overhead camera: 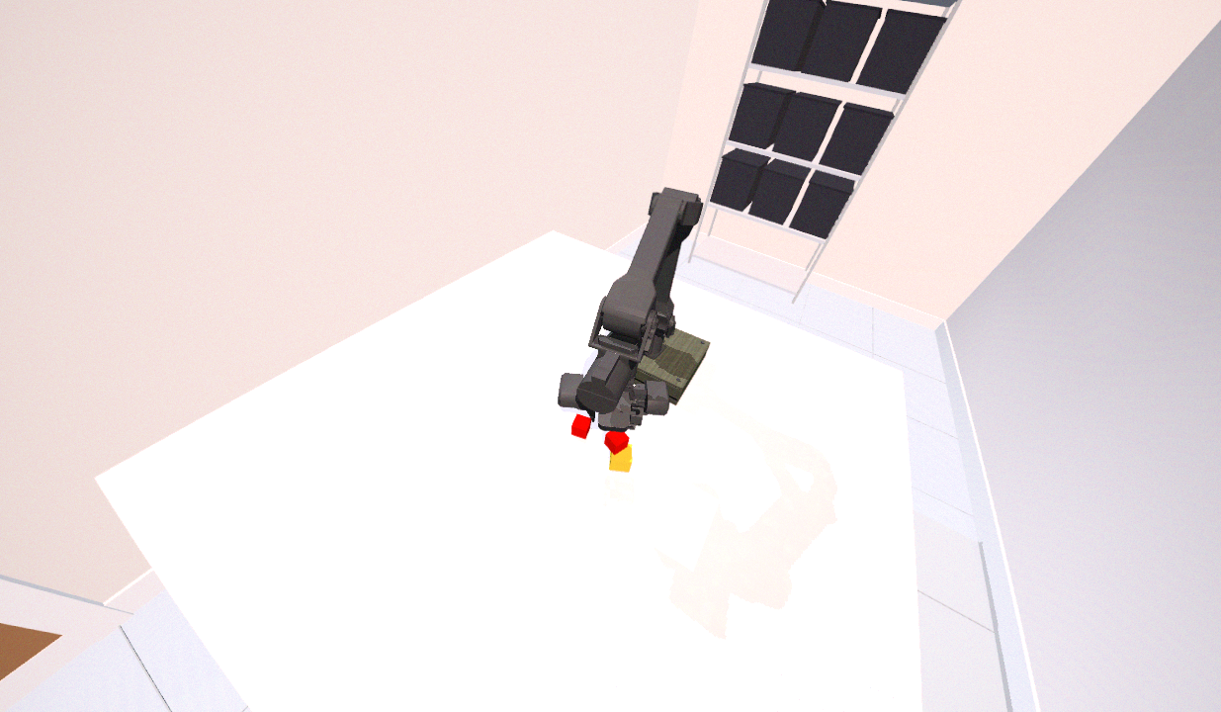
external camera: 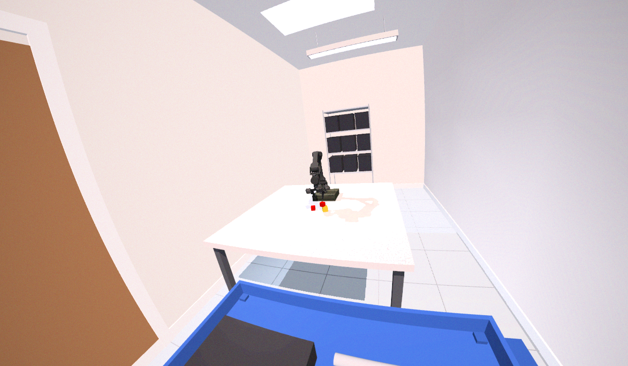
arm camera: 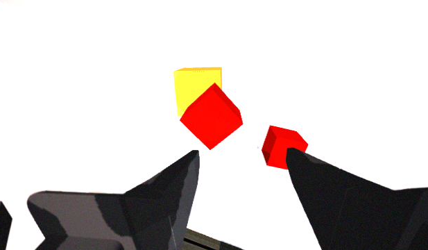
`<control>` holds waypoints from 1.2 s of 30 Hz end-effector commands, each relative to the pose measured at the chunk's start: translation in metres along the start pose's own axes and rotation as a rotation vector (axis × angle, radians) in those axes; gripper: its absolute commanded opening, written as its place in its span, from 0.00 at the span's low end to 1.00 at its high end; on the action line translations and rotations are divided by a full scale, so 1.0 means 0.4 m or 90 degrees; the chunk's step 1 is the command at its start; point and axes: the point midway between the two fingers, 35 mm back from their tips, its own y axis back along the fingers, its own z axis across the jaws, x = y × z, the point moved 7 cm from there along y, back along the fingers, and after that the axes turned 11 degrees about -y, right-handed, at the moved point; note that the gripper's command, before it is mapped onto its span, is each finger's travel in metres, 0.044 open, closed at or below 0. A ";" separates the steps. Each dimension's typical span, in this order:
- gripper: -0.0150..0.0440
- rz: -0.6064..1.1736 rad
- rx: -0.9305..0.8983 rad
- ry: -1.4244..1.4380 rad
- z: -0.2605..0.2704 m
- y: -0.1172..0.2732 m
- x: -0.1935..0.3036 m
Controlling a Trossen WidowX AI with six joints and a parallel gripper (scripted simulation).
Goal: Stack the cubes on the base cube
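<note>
Gripper (overhead camera: 616, 428) (external camera: 319, 198) (arm camera: 242, 155) spread wide, nothing held — red cube (overhead camera: 616, 440) (external camera: 322, 204) (arm camera: 211, 119) on yellow cube (overhead camera: 620, 459) (external camera: 325, 209) (arm camera: 191, 87), turned cornerwise.
</note>
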 end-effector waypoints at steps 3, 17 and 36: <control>0.70 -0.003 0.002 -0.209 -0.027 0.017 0.010; 0.70 -0.005 0.001 -0.758 -0.094 0.050 0.043; 0.70 -0.006 0.000 -1.169 -0.142 0.041 0.071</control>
